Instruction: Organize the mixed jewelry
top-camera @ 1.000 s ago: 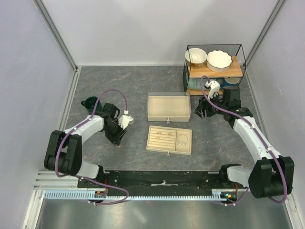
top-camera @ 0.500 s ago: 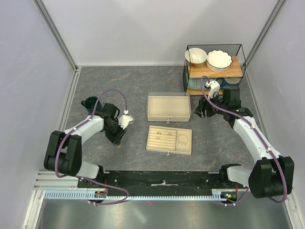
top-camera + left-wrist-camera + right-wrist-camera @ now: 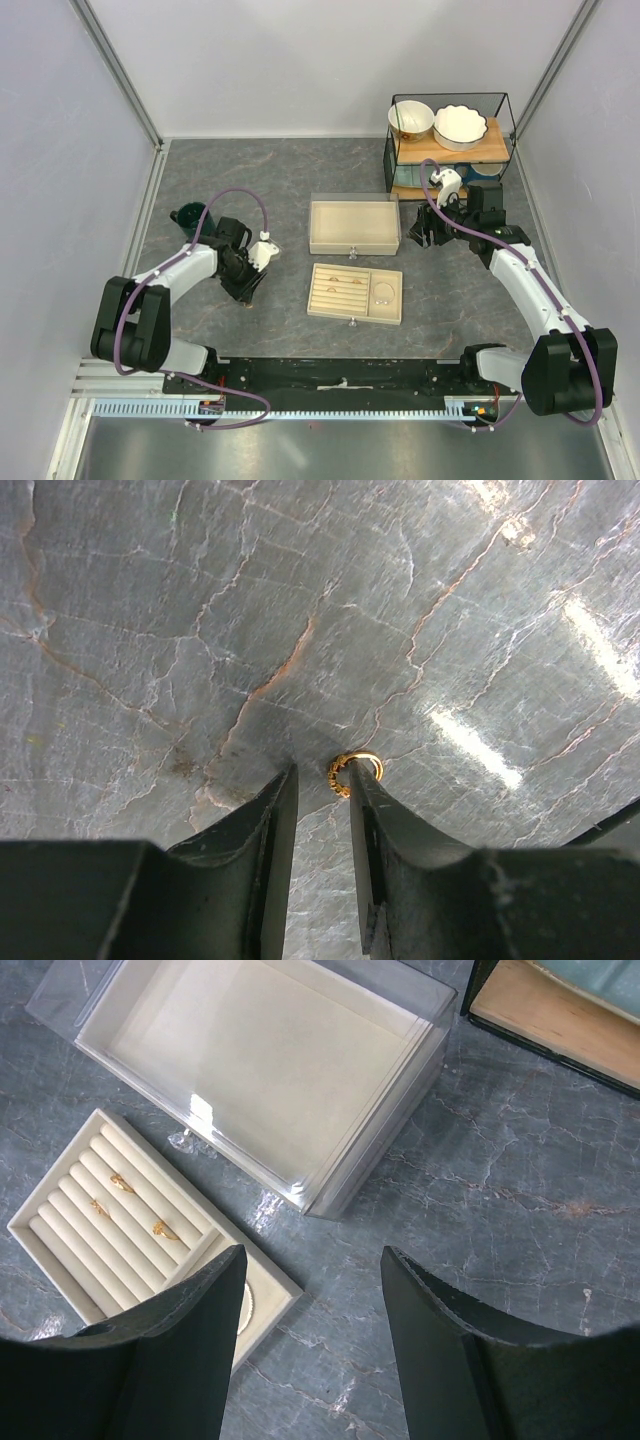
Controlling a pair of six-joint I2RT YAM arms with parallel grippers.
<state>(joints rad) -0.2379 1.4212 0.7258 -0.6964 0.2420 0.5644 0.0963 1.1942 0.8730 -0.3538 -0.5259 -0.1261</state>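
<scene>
Although barely anything shifts over the last second, the left gripper (image 3: 322, 776) stays low, jaws narrowly parted around nothing, one fingertip touching a tiny gold beaded ring (image 3: 340, 777) on the grey stone table (image 3: 280, 180), at nine o'clock from the beige slotted tray (image 3: 345, 301). Pickup looks pending. The right gripper (image 3: 312, 1260) hangs open, empty.

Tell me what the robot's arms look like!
The left arm and right arm have white links with chunky black joints. A purple cable loops along each. The left tool and right tool each have two dark, tapered fingers.
</scene>
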